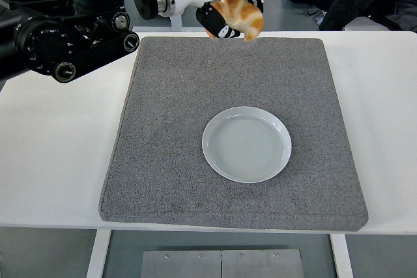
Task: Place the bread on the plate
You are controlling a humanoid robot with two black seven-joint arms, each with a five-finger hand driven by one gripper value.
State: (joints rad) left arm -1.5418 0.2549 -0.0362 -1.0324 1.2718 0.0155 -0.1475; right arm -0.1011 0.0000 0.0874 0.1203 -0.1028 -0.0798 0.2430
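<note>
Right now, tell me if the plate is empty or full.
Empty. The plate shows only its bare surface; the bread is in the left robot hand, above the mat's far edge.

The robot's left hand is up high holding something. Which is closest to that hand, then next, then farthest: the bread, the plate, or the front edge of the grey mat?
From the left hand, in the head view:
1. Bread: held in the hand, above the mat's far edge.
2. Plate: empty, mid-mat, toward the robot.
3. Mat's front edge: nearest the robot, past the plate.
</note>
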